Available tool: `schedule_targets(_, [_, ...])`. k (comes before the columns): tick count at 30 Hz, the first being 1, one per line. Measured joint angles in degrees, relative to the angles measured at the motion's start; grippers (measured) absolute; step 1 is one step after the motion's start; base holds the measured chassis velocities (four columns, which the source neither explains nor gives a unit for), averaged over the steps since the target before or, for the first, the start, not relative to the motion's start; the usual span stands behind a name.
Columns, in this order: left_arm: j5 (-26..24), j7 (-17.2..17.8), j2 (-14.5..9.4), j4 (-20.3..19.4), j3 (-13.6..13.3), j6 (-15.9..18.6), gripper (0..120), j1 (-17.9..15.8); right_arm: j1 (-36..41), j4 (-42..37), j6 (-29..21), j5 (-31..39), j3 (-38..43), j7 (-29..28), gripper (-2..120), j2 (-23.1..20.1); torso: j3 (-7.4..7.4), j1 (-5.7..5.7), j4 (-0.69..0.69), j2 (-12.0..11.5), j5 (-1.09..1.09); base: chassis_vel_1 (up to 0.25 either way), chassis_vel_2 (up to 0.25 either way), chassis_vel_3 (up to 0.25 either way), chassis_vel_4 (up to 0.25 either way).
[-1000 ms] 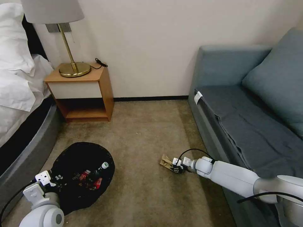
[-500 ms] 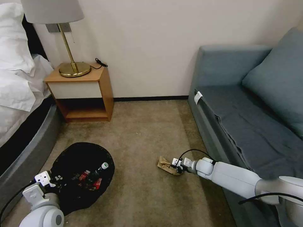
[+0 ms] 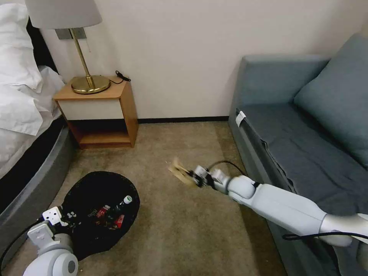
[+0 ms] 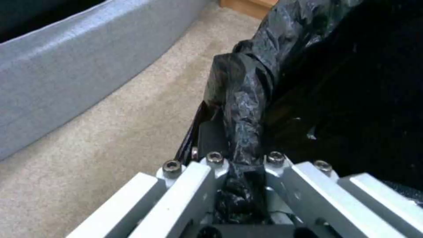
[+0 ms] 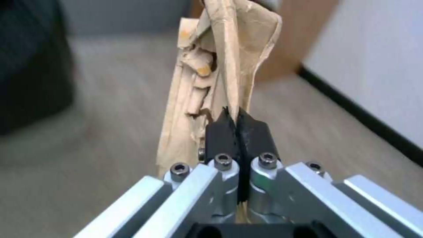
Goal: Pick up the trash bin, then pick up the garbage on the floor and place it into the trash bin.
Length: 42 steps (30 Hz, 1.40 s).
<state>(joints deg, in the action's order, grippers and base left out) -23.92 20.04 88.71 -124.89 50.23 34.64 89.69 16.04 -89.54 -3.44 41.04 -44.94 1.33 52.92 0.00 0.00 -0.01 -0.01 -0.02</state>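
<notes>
Wrapper (image 3: 178, 169) is off the carpet now: your right gripper (image 3: 194, 179), clamped on it, has lifted; left gripper (image 3: 68, 220) still pinches the trash bin (image 3: 100, 183) rim

Tan wrapper (image 5: 220, 76) pinched in right pincer (image 5: 238, 127)

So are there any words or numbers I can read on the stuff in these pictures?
No text can be read.
Tan wrapper in the right gripper: some orange marks, no letters to make out.
Red wrappers in the trash bin: print too small to read.
Bottle in the bin: green label too small to read.
White tag on the sofa: looks blank.
Black bag in the left gripper: no print.
</notes>
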Motion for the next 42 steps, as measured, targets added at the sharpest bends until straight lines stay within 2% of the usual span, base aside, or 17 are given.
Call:
schedule_targets(3, [0.3,0.0,0.3,0.0,-0.3,0.0,2,0.0,-1.7,-10.1,-2.6,7.4,-1.0,-5.0,0,1.8,-0.01,0.00,0.02,0.0,-0.01,0.000,0.000,0.000,0.000])
schedule_targets(8, [0.8,0.0,0.6,-0.2,-0.7,0.1,2,0.0,-3.6,-16.7,-4.6,13.2,-5.9,-10.1,0,5.4,-0.01,0.00,0.02,0.0,0.00,0.000,0.000,0.000,0.000])
schedule_targets(10, [0.9,0.0,0.6,-0.3,-0.7,0.1,2,0.0,-3.7,-17.1,-4.8,13.5,-6.7,-10.7,0,6.0,-0.01,0.00,0.01,0.0,0.00,0.000,0.000,0.000,0.000])
schedule_targets(13, [1.4,0.0,1.1,-0.8,-1.2,0.1,2,0.0,-4.3,-17.0,-5.2,13.8,-12.6,-13.9,0,11.4,-0.01,0.00,0.01,0.0,0.00,0.000,0.000,0.000,0.000])
schedule_targets(14, [1.4,0.0,1.1,-0.8,-1.2,0.1,2,0.0,-4.3,-17.0,-5.2,13.8,-12.6,-13.9,0,11.4,-0.01,0.00,0.01,0.0,0.00,0.000,0.000,0.000,0.000])
schedule_targets(19, [1.8,0.0,1.4,-1.3,-1.5,0.1,2,0.3,-4.3,-11.8,-4.9,12.3,-15.7,-16.0,0,17.2,-0.01,0.00,0.02,0.0,0.01,0.000,0.000,0.000,0.000])
schedule_targets(27, [2.2,0.0,1.7,-1.6,-1.7,0.1,2,0.6,-3.9,-7.5,-4.9,8.5,-16.3,-17.3,0,19.4,0.00,0.00,0.01,0.0,0.01,0.000,0.000,0.000,0.000])
schedule_targets(30, [2.2,0.0,1.7,-1.6,-1.7,0.1,2,0.6,-3.9,-7.4,-5.0,7.8,-16.4,-17.4,5,19.2,0.00,0.00,0.01,0.0,0.02,0.000,0.000,0.000,0.000])
schedule_targets(33, [2.1,0.0,1.6,-1.6,-1.7,0.1,2,0.3,-3.9,-7.6,-5.1,7.4,-16.5,-17.6,22,18.6,0.00,0.00,0.01,0.0,0.02,0.000,0.000,0.000,0.000])
schedule_targets(34, [2.1,0.0,1.6,-1.6,-1.7,0.1,2,0.3,-3.9,-7.6,-5.1,7.4,-16.5,-17.6,22,18.6,0.00,0.00,0.01,0.0,0.02,0.000,0.000,0.000,0.000])
schedule_targets(37, [2.0,0.0,1.6,-1.7,-1.6,0.1,2,0.1,-3.8,-8.3,-5.1,7.3,-16.3,-17.7,34,18.1,0.00,0.00,0.01,0.0,0.02,0.000,0.000,0.000,0.000])
schedule_targets(38, [2.0,0.0,1.6,-1.7,-1.6,0.1,2,0.1,-3.8,-8.3,-5.1,7.3,-16.3,-17.7,34,18.1,0.00,0.00,0.01,0.0,0.02,0.000,0.000,0.000,0.000])
schedule_targets(41, [1.4,0.1,1.6,-1.6,-1.6,0.1,2,-0.2,-3.7,-9.1,-5.1,7.3,-15.3,-18.1,48,17.6,0.00,0.00,0.01,0.0,0.02,0.000,0.000,0.000,0.000])
schedule_targets(42, [1.4,0.1,1.6,-1.6,-1.6,0.1,2,-0.2,-3.7,-9.1,-5.1,7.3,-15.3,-18.1,48,17.6,0.00,0.00,0.01,0.0,0.02,0.000,0.000,0.000,0.000])
